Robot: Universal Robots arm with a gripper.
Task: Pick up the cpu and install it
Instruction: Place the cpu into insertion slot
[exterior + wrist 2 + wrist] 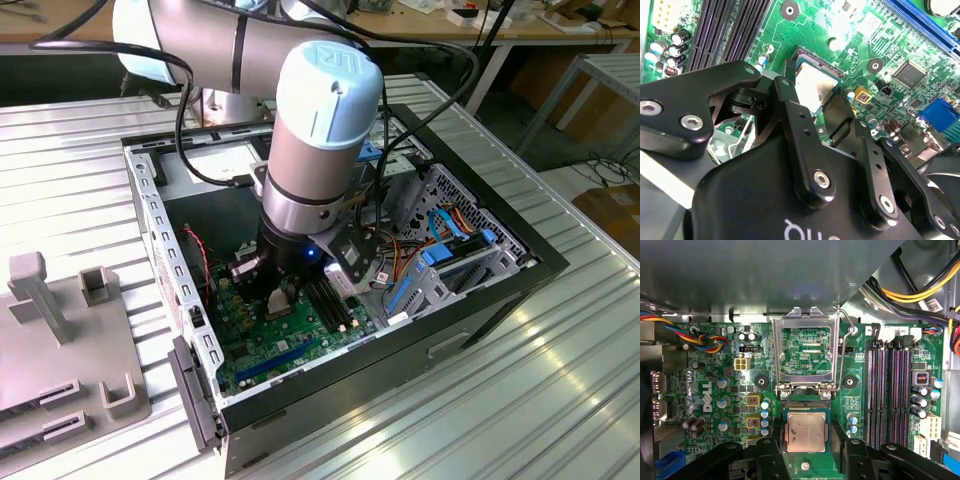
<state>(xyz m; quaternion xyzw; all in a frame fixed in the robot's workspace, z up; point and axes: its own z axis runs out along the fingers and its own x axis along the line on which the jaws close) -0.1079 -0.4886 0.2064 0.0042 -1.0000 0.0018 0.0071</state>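
- Here's the ribbed metal table, and on it the black computer case lies open, side panel off.
- The arm reaches straight down into the case from above, its grey and silver wrist filling the middle of the exterior view.
- On the exterior view's left a grey fixture with upright posts sits on the table, well apart from the case.
- Down on the case floor lies the green motherboard, with bundled coloured cables running along one edge.
- The gripper is right down at board level, directly over the socket area, black linkages spread to either side in both wrist views.
- The silver socket frame is hinged open and lies flat on the board just beside the socket.
- The long black memory slots run in a row beside the socket.
- And there it is: the cpu, dull metal top facing up, held just above the socket opening on the motherboard, just beside the frame's hinge.
- The fingers are drawn in narrow, one against each of two opposite edges of the cpu, holding it between them; the second wrist view shows the same pinch on the cpu.
- The chip is not yet seated in the socket.
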